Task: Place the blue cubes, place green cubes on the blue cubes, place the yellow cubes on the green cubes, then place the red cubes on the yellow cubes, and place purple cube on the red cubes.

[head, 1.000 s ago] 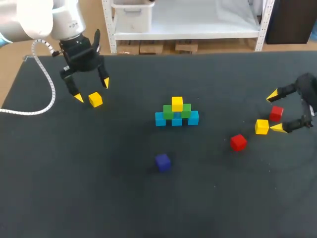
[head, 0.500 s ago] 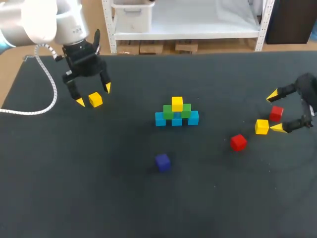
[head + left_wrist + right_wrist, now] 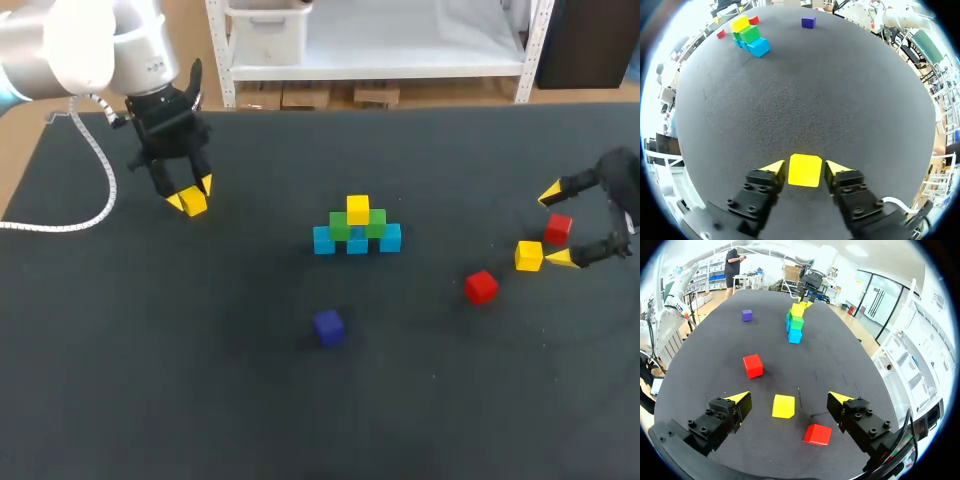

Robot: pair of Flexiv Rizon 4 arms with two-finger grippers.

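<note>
Head view: the stack [image 3: 357,232] at mid-table has three blue cubes, two green on them and one yellow on top. The red and purple tiers are not begun. The left gripper [image 3: 192,192] is at the far left, narrowed around a yellow cube [image 3: 193,203]. The right gripper [image 3: 554,226] is spread wide at the right, around a spare yellow [image 3: 528,256] and a red cube [image 3: 557,228]. The other red [image 3: 481,287] and the purple cube [image 3: 328,326] lie loose nearer.

Left wrist view: the tips flank the yellow cube [image 3: 805,170] on the table, with thin gaps showing.

Right wrist view: the spare yellow [image 3: 783,406] lies between the wide fingers, untouched.
</note>
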